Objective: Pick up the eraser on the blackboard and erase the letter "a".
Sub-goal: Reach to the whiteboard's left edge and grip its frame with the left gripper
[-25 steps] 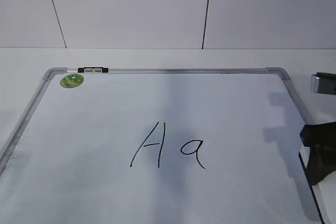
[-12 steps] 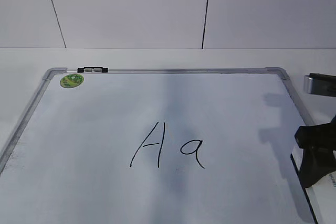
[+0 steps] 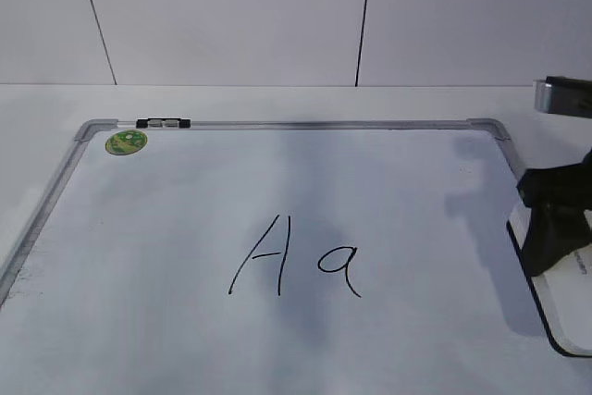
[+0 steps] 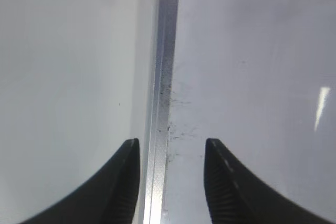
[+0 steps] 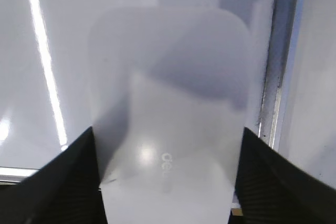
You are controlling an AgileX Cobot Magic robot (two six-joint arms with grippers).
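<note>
Since 1 s ago our right claw has risen at the board's right edge, clamped on the eraser, now lifted clear. "a" remains unerased, well left of it. Our left claw hangs apart over the frame.

Setting: indoor robot test bench, lab-like. Evidence: plain white table carrying one blackboard laid flat, grey metal frame, green sticker at far left corner; bare white panelled wall at far side, dark vertical seams; black robot arm at right edge; no household or shop goods in view
</note>
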